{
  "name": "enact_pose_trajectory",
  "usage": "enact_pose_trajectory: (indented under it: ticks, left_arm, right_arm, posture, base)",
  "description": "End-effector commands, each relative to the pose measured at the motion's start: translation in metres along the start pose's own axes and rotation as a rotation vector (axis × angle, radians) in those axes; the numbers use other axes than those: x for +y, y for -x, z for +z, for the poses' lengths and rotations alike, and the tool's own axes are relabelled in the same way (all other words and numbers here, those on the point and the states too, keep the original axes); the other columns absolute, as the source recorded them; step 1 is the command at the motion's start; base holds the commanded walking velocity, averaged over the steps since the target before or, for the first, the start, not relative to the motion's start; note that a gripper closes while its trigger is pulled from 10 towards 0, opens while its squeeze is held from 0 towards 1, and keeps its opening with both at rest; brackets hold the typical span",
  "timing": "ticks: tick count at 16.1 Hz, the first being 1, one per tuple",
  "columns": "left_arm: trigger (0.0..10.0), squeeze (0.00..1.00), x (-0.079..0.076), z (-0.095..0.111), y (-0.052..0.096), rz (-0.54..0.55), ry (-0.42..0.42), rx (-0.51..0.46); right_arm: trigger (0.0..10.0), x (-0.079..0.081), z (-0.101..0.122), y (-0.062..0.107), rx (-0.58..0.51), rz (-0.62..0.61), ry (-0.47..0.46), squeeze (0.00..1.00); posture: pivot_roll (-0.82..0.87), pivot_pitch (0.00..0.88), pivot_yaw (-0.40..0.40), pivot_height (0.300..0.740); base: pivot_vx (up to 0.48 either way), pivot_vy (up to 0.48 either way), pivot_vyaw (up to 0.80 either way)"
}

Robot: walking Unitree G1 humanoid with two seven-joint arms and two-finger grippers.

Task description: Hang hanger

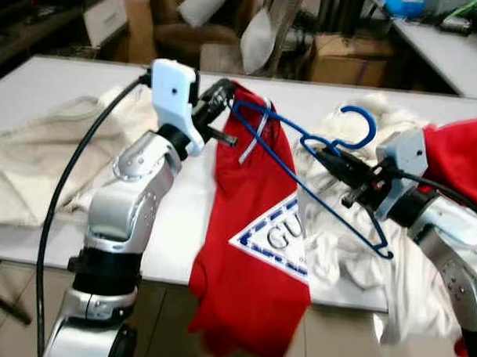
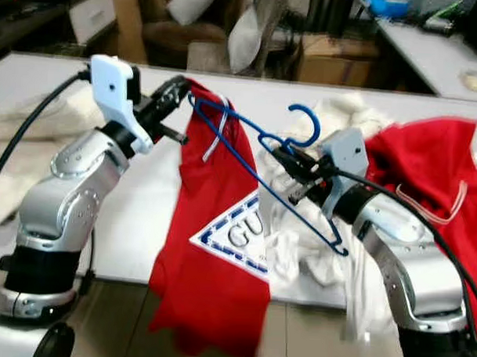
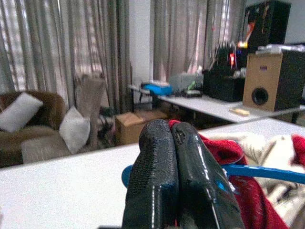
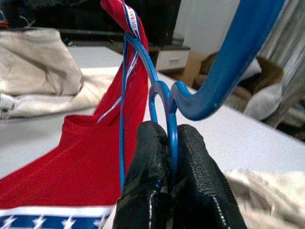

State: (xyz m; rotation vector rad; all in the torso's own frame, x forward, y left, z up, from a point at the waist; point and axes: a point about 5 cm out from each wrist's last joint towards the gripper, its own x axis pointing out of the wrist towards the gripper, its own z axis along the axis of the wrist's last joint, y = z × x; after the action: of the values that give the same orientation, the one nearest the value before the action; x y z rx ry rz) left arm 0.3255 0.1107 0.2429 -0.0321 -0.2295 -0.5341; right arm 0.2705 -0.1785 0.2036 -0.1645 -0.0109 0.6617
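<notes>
We look down on a long white table (image 1: 62, 78) that runs across the room — pale tiled floor (image 1: 163, 317) shows beneath its near edge. On the robot's left side of the tabletop lies a cream garment (image 1: 44, 148), spread flat. On the right a heap of white clothes (image 1: 338, 245) spills over the near edge, and another red garment (image 2: 427, 177) rests on top of that heap at the far right. Between them a red T-shirt (image 1: 255, 257) with a triangle logo drapes over the table's front edge, its hem hanging towards the floor.
</notes>
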Motion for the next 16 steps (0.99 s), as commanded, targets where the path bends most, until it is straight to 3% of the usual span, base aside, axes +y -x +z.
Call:
enact_pose_trajectory:
  ticks: [1,5,9,12,13,14,16]
  left_arm:
    - [10.0,0.00,0.006,0.004,0.002,0.001,-0.014,-0.006]
    - [10.0,0.00,0.007,0.004,-0.016,-0.032,-0.047,0.012]
    - [10.0,0.00,0.014,0.017,-0.035,-0.058,-0.106,-0.017]
    - [10.0,0.00,0.013,0.030,-0.044,-0.091,-0.118,-0.061]
    - [10.0,0.00,0.011,0.037,-0.045,-0.107,-0.105,-0.087]
    - [10.0,0.00,0.004,0.056,-0.044,-0.189,-0.060,-0.157]
    - [10.0,0.00,0.000,0.069,-0.042,-0.246,-0.021,-0.209]
  right_arm:
    - [10.0,-0.001,0.007,0.002,-0.028,0.006,0.012,0.00]
    - [10.0,0.013,0.006,0.016,0.016,0.228,-0.006,0.00]
    - [10.0,0.028,-0.006,0.029,0.164,0.421,0.006,0.00]
    - [10.0,0.033,-0.008,0.031,0.193,0.471,0.003,0.00]
    - [10.0,0.034,-0.009,0.029,0.198,0.478,0.006,0.00]
    - [10.0,0.033,-0.013,0.021,0.214,0.464,0.024,0.00]
    - [10.0,0.027,-0.016,0.013,0.230,0.426,0.053,0.00]
  posture:
    - [-0.15,0.000,-0.010,0.740]
    - [-0.15,0.000,-0.015,0.740]
    - [-0.15,0.000,-0.005,0.740]
    - [-0.15,0.000,-0.006,0.740]
    - [-0.15,0.000,-0.006,0.740]
    - [-0.15,0.000,-0.010,0.740]
    - [-0.15,0.000,-0.010,0.740]
  base:
    - [0.000,0.000,0.00]
    - [0.000,0.000,0.00]
    - [0.000,0.000,0.00]
    - [0.000,0.000,0.00]
    - [0.000,0.000,0.00]
    - [0.000,0.000,0.00]
    - [0.000,0.000,0.00]
